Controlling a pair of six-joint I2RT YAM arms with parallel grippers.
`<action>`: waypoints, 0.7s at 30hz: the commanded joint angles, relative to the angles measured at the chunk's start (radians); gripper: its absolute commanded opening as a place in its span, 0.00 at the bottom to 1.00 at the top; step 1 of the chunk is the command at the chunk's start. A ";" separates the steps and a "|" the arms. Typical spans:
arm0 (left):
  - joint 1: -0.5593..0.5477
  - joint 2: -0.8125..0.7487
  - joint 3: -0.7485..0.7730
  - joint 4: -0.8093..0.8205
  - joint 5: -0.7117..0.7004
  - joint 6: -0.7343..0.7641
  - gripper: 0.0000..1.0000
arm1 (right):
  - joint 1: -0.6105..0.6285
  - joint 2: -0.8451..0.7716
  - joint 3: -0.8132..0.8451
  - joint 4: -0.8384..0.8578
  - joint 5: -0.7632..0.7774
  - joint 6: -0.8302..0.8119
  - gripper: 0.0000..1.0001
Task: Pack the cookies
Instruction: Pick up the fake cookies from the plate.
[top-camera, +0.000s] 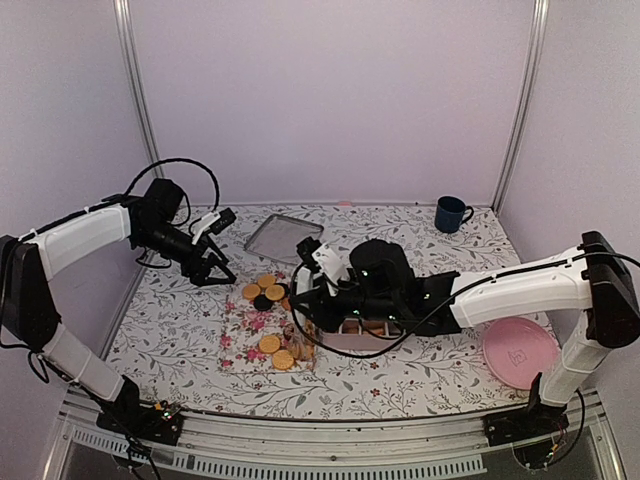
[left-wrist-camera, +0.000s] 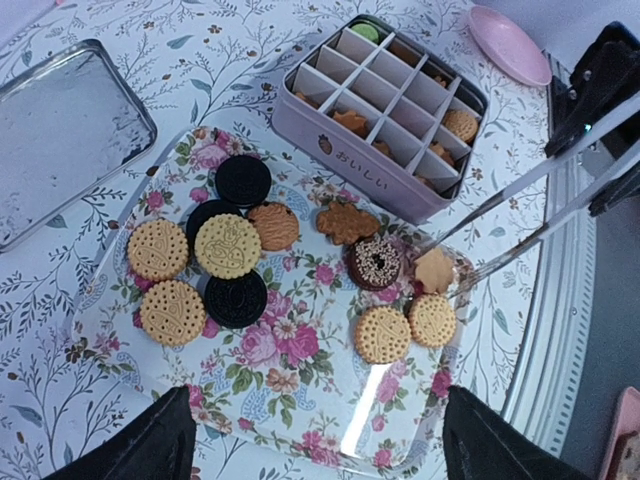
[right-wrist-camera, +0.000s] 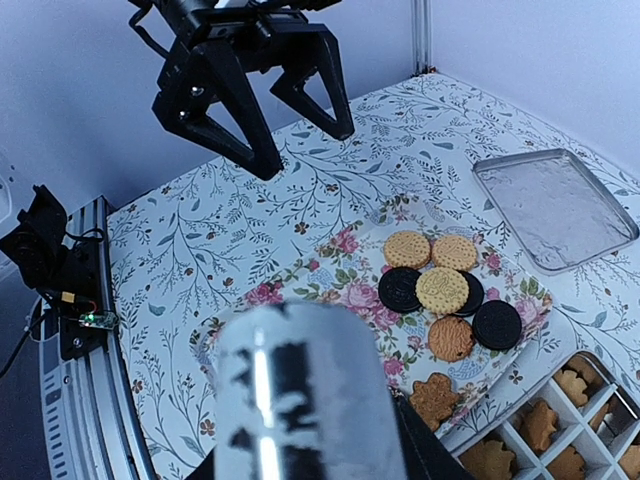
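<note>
The cookies (left-wrist-camera: 228, 245) lay mostly on a floral tray (left-wrist-camera: 290, 350) on the tabletop (top-camera: 420, 370). Round golden ones and dark chocolate ones were bunched towards one end. A brown leaf-shaped one and a dark sprinkled ring sat near the middle, and two more golden rounds and a small pale one lay at the other end. Just beside the tray stood a lilac tin box (left-wrist-camera: 370, 180) with white dividers. Several of its compartments held cookies, among them a green one in a far corner.

The right gripper (left-wrist-camera: 610, 140) reached in from the side, its fingers clenched around a pair of metal tongs (left-wrist-camera: 490, 262). The tong tips sat at the small pale cookie on the tray, though whether they pinched it could not be told.

The left gripper (right-wrist-camera: 302, 150) hung above the tabletop beyond the tray with its fingers spread wide and nothing between them.

The tin's lid (left-wrist-camera: 60, 150) lay flat near the tray's far end. A pink plate (top-camera: 520, 352) rested well apart on the right side, and a dark blue mug (top-camera: 452, 213) stood by the back wall.
</note>
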 joint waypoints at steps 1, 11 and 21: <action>0.010 0.002 0.027 -0.011 0.016 0.009 0.86 | 0.023 0.022 0.008 0.019 0.034 -0.011 0.39; 0.010 0.002 0.031 -0.013 0.011 0.014 0.86 | 0.065 0.072 0.028 0.016 0.104 -0.048 0.39; 0.009 0.006 0.032 -0.010 0.007 0.011 0.85 | 0.070 0.038 0.044 -0.005 0.151 -0.059 0.07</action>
